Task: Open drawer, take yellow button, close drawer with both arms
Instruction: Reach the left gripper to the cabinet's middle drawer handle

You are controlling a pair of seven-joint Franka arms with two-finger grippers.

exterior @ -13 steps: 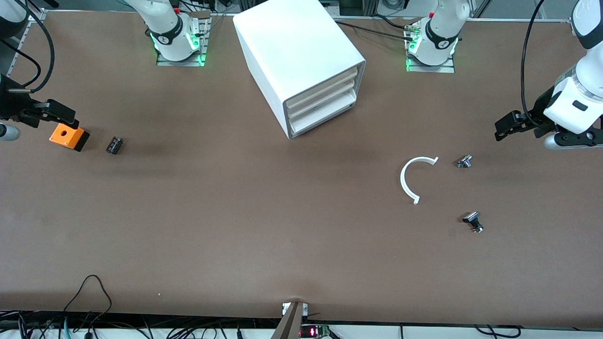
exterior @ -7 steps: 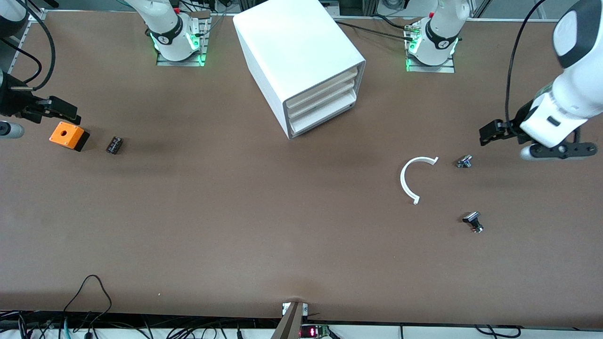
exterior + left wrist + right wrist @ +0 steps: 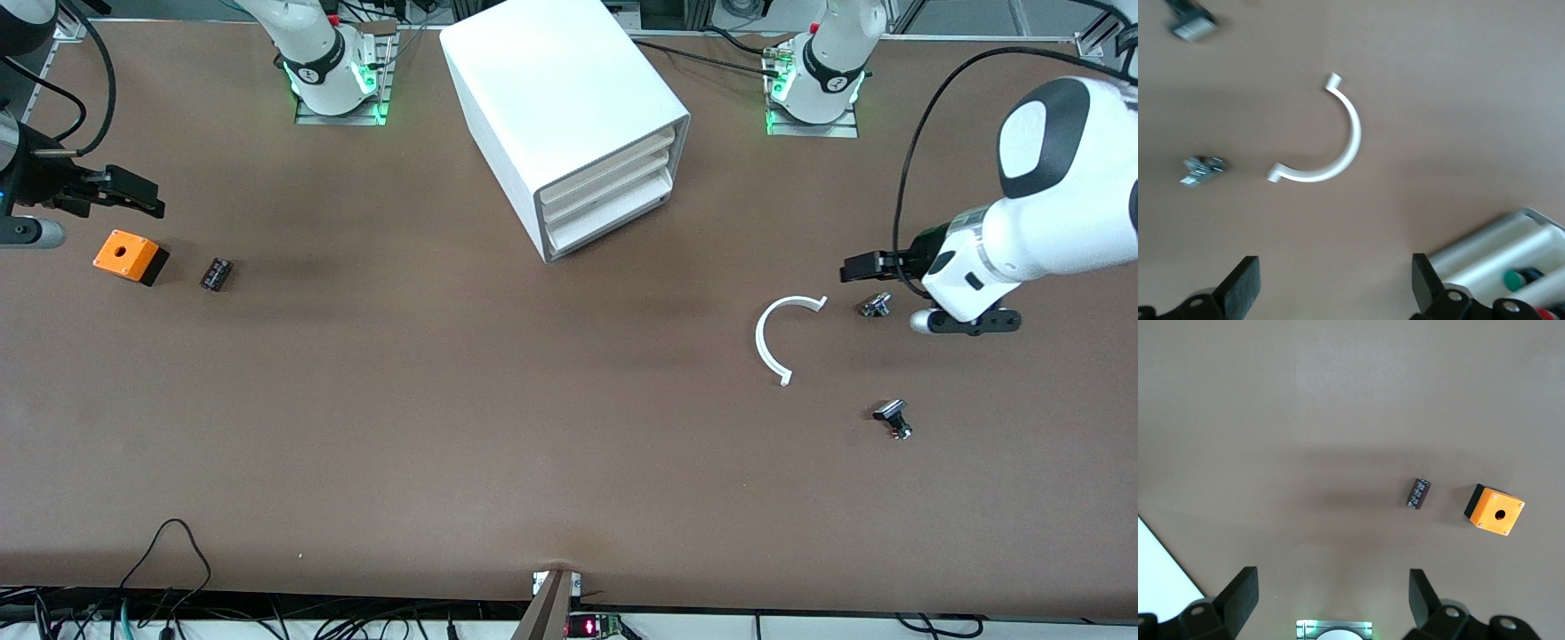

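The white cabinet point(image 3: 560, 98) stands between the two arm bases, and its front also shows in the left wrist view point(image 3: 1501, 257). The drawer point(image 3: 612, 160), uppermost of three, is shut. The button is in view. My left gripper point(image 3: 861, 266) point(image 3: 1335, 293) hangs open and empty over the table, close to a small black-and-silver button point(image 3: 876, 305). My right gripper point(image 3: 133, 194) point(image 3: 1331, 597) is open and empty too, over the table at the right arm's end, near the orange box point(image 3: 129, 256).
A white curved strip point(image 3: 772, 338) point(image 3: 1338, 143) lies beside the small button point(image 3: 1201, 170). Another black-and-silver button point(image 3: 893, 418) lies nearer the front camera. A small black part point(image 3: 215, 273) point(image 3: 1419, 493) sits beside the orange box point(image 3: 1495, 510).
The left arm has swung in from the table's end, bringing its gripper over the spot by the small button. The right gripper has drifted off the orange box toward the bases.
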